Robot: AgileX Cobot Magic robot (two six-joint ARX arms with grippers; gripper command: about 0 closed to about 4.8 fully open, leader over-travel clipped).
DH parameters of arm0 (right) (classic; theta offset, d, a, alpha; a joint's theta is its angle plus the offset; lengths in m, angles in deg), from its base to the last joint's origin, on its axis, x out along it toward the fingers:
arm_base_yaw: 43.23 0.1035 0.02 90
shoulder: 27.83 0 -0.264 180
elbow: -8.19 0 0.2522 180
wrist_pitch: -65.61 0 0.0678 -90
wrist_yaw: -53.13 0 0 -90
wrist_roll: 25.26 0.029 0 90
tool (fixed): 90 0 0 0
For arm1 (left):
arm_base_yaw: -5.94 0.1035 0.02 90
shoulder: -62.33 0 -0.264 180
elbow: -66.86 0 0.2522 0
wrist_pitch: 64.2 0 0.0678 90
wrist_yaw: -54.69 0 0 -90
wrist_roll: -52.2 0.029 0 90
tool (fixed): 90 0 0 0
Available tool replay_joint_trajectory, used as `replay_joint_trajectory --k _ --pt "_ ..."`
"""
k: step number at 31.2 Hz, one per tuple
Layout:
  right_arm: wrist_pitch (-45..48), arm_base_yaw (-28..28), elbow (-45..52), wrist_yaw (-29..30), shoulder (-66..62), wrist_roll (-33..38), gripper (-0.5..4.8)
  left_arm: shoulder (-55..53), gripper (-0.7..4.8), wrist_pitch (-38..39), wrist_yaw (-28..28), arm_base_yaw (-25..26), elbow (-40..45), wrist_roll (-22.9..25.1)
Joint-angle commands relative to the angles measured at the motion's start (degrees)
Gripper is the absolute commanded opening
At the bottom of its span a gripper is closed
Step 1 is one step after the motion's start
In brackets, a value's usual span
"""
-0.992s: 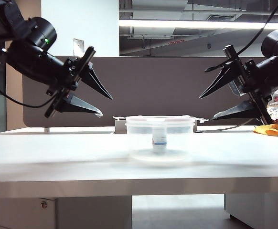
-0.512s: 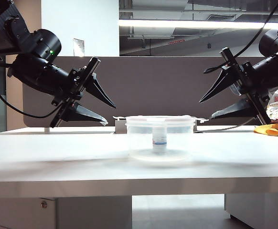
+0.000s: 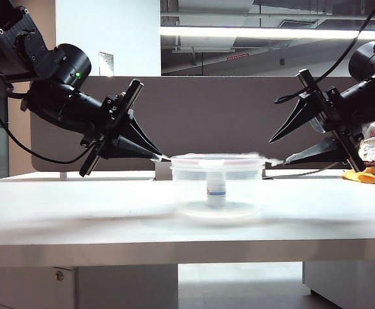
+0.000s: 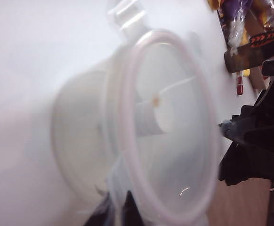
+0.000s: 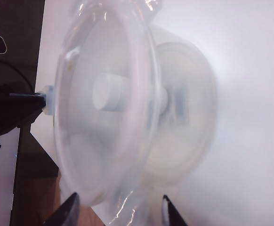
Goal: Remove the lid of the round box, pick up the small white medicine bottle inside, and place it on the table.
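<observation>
**Both my claws at the tabs of the lidded tub**

From the outside camera, the round box [image 3: 216, 190] stands near the middle of the table [image 3: 78, 206], its lid [image 3: 217, 158] on top. Through the clear wall I see the small white medicine bottle [image 3: 216, 188] upright on the tub's floor, about in the centre. My left gripper [image 3: 156, 154] comes in low from the left, its black fingers drawn together to a point on the lid's clip tab. My right gripper [image 3: 274, 149] reaches in from the right with its fingers spread, the lower one touching or just beside the opposite tab, the upper one raised clear. A dark divider panel [image 3: 207, 116] runs behind the table, and some orange and yellow stuff [image 3: 371, 172] lies at the far right edge.

Through my left wrist camera, blurred, the lid [image 4: 167, 127] and its pinkish rim fill the picture, with the bottle's cap [image 4: 149, 117] showing through it. My left gripper [image 4: 116, 214] is clenched on the clip tab at the rim. My other arm stands dark beyond the tub, and coloured packets [image 4: 243, 19] lie behind it.

Through my right wrist camera, the lid [image 5: 104, 108] faces me at a slant, the bottle [image 5: 137, 96] behind it inside the tub [image 5: 184, 113]. My right gripper [image 5: 120, 212] is open, its two tips astride the lid's tab, though I cannot tell whether they touch it.
</observation>
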Motion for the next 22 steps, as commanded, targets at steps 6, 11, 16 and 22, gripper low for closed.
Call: replay_joint_trajectory --k 6,11,16,22 --pt "0.59 0.0 -0.17 0.17 0.15 0.0 2.2 0.09 0.16 -1.16 -0.26 -0.17 -0.22 0.48" --pt "0.83 -0.07 -0.17 0.2 0.15 0.0 2.2 0.11 -0.06 -3.91 -1.68 -0.22 -0.24 0.17" --pt "1.14 -0.09 -0.17 0.2 0.15 -0.02 2.2 0.13 -0.06 -9.25 -5.11 -0.37 -0.42 -3.21" --pt "1.64 -0.52 -0.2 0.39 0.17 -0.07 2.2 0.13 -0.06 -16.83 -7.93 -0.74 -0.48 -9.68"
